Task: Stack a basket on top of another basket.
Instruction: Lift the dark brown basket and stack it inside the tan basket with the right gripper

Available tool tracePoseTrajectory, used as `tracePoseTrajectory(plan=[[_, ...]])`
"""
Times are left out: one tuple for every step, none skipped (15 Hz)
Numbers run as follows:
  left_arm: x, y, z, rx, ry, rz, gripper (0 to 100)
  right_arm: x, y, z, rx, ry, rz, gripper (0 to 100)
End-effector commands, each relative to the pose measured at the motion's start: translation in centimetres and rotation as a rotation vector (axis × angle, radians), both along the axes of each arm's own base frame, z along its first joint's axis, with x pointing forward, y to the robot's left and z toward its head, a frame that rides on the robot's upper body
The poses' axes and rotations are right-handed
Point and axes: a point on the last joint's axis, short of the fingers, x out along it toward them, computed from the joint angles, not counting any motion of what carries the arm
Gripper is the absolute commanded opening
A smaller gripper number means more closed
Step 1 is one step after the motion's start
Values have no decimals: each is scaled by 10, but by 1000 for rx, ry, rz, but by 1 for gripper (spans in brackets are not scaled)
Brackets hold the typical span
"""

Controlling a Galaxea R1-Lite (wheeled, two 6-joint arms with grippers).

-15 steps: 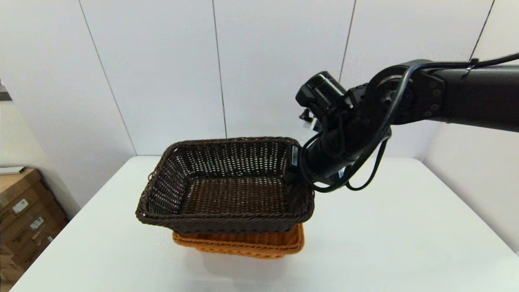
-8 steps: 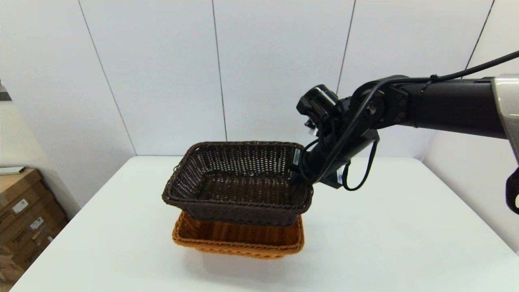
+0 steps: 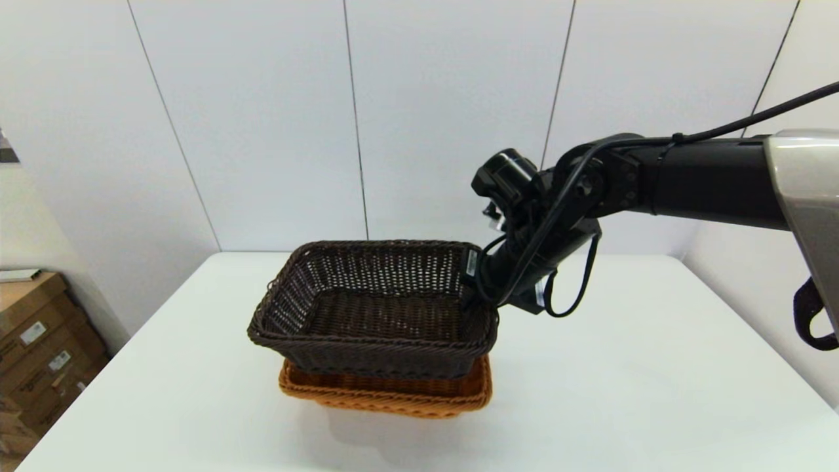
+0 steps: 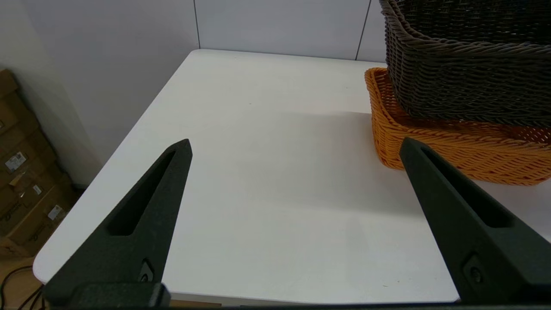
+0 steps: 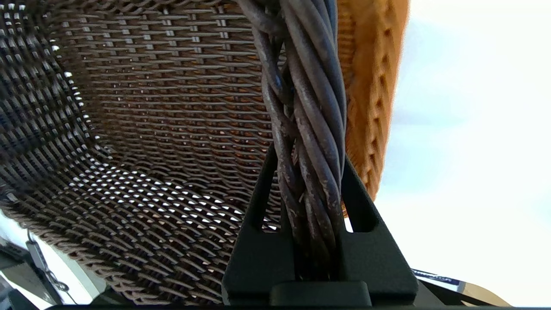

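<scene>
White tabletop [image 3: 623, 387] fills the foreground of the head view, backed by pale wall panels [image 3: 262, 118], with cardboard boxes [image 3: 36, 341] seen off the table's left edge. Nearest the robot, the left gripper [image 4: 295, 150] is held low at the near left edge of the table; its two black fingers [image 4: 142, 215] are spread wide with only bare tabletop between them, and nothing is touched by them.

Further in, the orange-tan basket [image 3: 387, 393] is set flat on the table near its middle. Only its near rim and front wall are seen in the head view, the rest being covered by the dark brown basket [image 3: 373, 314], which is placed directly over it. The dark basket's lower part is seen sunk within the orange rim in the left wrist view [image 4: 469, 56], above the orange wall [image 4: 452, 150]. Whether its base is resting on the orange basket's floor cannot be told. It is tilted slightly, with its right end held a little higher.

Beyond that, at the dark basket's right short side, the right gripper [image 5: 310, 172] is pinched onto the braided rim [image 5: 308, 107], one finger inside the basket and one outside, the strands being pressed between them. The right arm [image 3: 688, 183] is extended in from the right, above the table.
</scene>
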Motion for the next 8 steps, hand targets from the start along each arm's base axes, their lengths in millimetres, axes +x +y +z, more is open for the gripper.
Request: tracePoseTrajectory(plan=[[0,0,0,-1,2,1,100,1,4,-8,-8,22,7,0],[0,0,0,-1,0,1,100,3,4,-11,-11,26,7,0],[0,0,0,-1,0,1,100,3,5,-12,-13,28,8,0],[0,0,0,-1,0,1,100,4,5,-15,-18,33,9,0],[0,0,0,-1,0,1,100,5,6,-17,-18,35,10,0],[0,0,0,-1,0,1,100,7,7,-17,-11,25,10,0],[0,0,0,1,0,0,100,7,9,-18,-10,20,12,0],[0,0,0,-1,0,1,100,7,11,-20,-12,21,16,0]])
